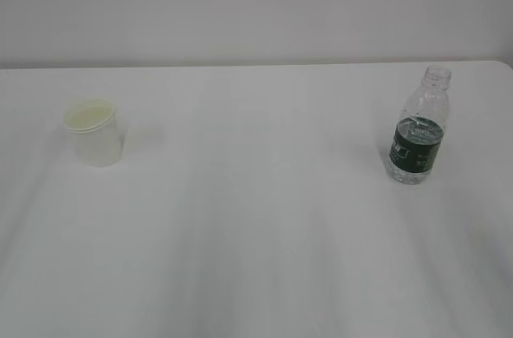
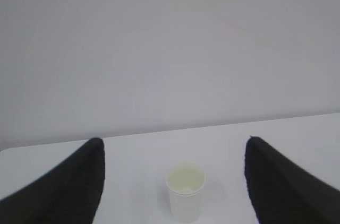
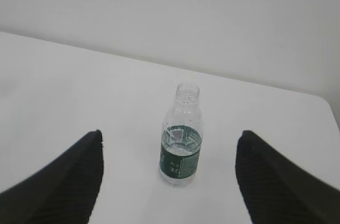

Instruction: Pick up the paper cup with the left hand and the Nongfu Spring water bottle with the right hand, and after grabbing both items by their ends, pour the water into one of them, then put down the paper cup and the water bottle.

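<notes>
So in the exterior view the cup (image 1: 94, 132) sits upright on the white table (image 1: 256, 234) at the left of the frame, and the bottle (image 1: 419, 127) stands upright over at the right, well apart from it, cap off. You can see water (image 1: 416, 158) in the bottle up to around the top of the green label. Neither arm shows up in that shot. From the left wrist camera, the left hand (image 2: 172, 181) has its jaws spread wide, nothing in them, with the cup low in the frame between the two fingers but further out. Same deal on the right: right hand (image 3: 169, 176) spread wide and empty, bottle centred between its fingers, not touching.
</notes>
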You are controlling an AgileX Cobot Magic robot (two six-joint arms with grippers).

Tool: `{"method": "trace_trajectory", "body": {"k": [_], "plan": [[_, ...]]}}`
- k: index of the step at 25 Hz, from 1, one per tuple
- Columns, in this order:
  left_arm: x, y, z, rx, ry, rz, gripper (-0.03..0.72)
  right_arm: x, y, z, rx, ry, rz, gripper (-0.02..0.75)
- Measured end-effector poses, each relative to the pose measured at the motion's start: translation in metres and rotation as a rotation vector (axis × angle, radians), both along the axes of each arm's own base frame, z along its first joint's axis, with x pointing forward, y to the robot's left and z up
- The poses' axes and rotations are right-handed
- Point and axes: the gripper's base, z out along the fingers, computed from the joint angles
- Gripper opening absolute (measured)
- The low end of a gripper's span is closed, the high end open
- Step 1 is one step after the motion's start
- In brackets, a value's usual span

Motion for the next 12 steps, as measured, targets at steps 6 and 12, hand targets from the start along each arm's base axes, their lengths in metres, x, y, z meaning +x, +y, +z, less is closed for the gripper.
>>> {"method": "trace_trajectory", "body": {"k": [6, 12], "plan": [[-0.032, 0.005, -0.001, -0.002, -0.009, 0.004, 0.587, -0.004, 0.000, 0.001, -0.020, 0.098, 0.014, 0.592], [-0.052, 0.008, -0.007, 0.002, 0.032, 0.007, 0.587, -0.022, -0.004, 0.015, -0.054, 0.071, 0.019, 0.592]]}}
